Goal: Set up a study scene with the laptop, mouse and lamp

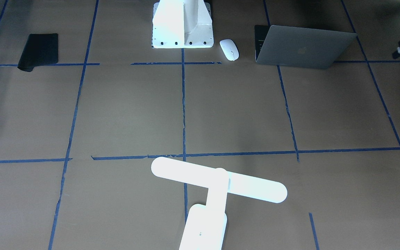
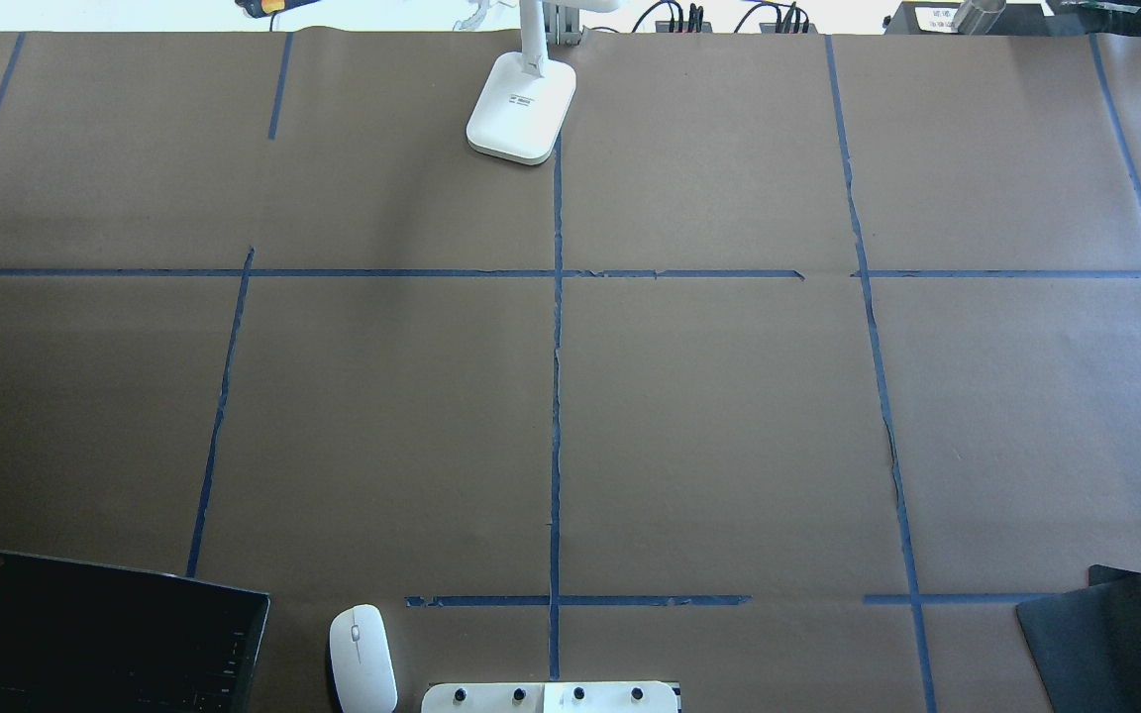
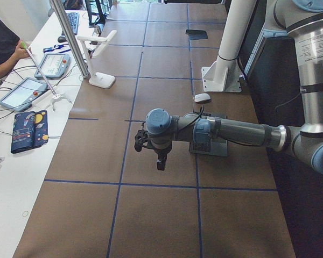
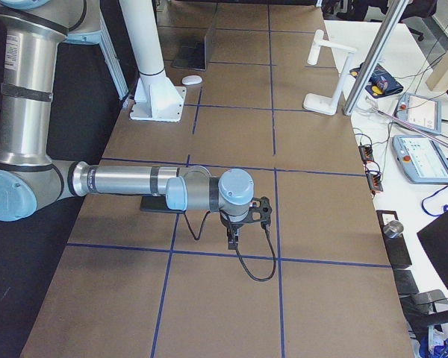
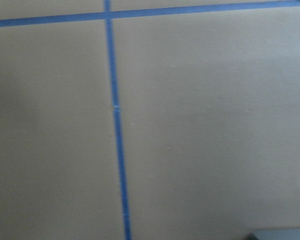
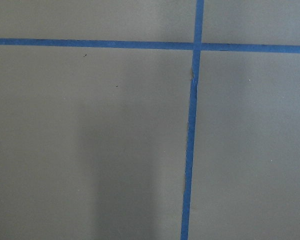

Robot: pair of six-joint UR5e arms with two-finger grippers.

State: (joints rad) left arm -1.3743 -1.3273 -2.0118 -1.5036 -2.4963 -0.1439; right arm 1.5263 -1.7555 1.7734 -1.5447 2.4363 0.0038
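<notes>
The laptop [image 1: 300, 47] stands partly open at the robot's near left corner, lid toward the front camera; the overhead view [image 2: 105, 634] shows its dark keys. The white mouse [image 1: 229, 49] lies beside it, next to the pedestal, also in the overhead view [image 2: 363, 659]. The lamp [image 1: 217, 184] stands at the table's far middle edge, its base [image 2: 521, 109] upright. My left gripper [image 3: 158, 160] hangs over bare paper beyond the laptop. My right gripper [image 4: 233, 237] hangs over bare paper near the black pad. The left gripper is open; I cannot tell whether the right one is. Both wrist views show paper and tape, the left one also a corner of the laptop.
The white bolted pedestal [image 1: 182, 24] stands at the robot's middle edge. A black pad [image 2: 1095, 634] lies at the near right corner. Blue tape lines grid the brown paper. A side bench with tablets [image 3: 21, 91], a metal post [image 3: 72, 40] and a person's arm lies beyond the far edge.
</notes>
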